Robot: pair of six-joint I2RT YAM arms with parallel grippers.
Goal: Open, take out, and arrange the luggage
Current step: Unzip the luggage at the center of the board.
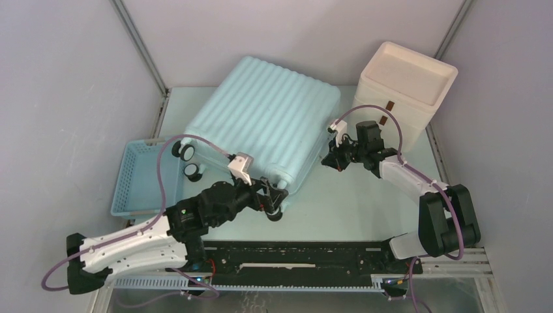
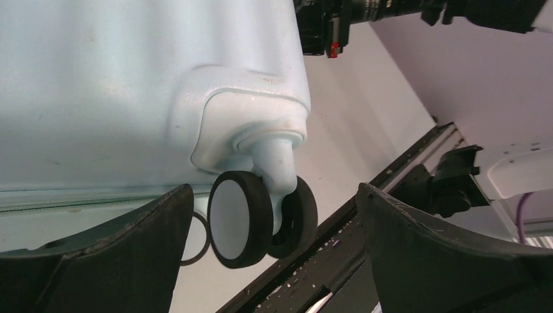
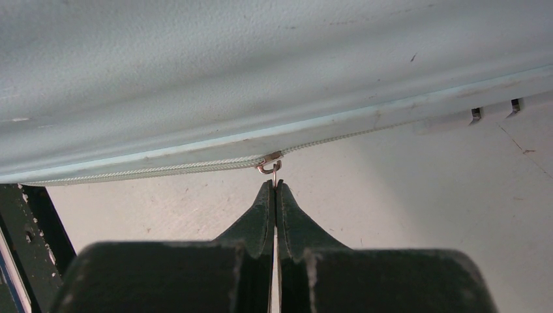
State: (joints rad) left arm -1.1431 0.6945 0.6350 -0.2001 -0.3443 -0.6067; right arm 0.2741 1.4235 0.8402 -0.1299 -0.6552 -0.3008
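Observation:
The pale mint-blue ribbed luggage lies flat and closed on the table. My left gripper is open at its near corner. In the left wrist view the fingers stand wide on either side of a black-and-white wheel under the shell, without touching it. My right gripper is at the luggage's right side. In the right wrist view it is shut on the thin metal zip pull, which hangs from the zip line along the shell.
A small blue slatted basket sits left of the luggage, beside two more wheels. A cream-white box with brown tabs stands at the back right, close behind my right arm. A black rail runs along the near edge.

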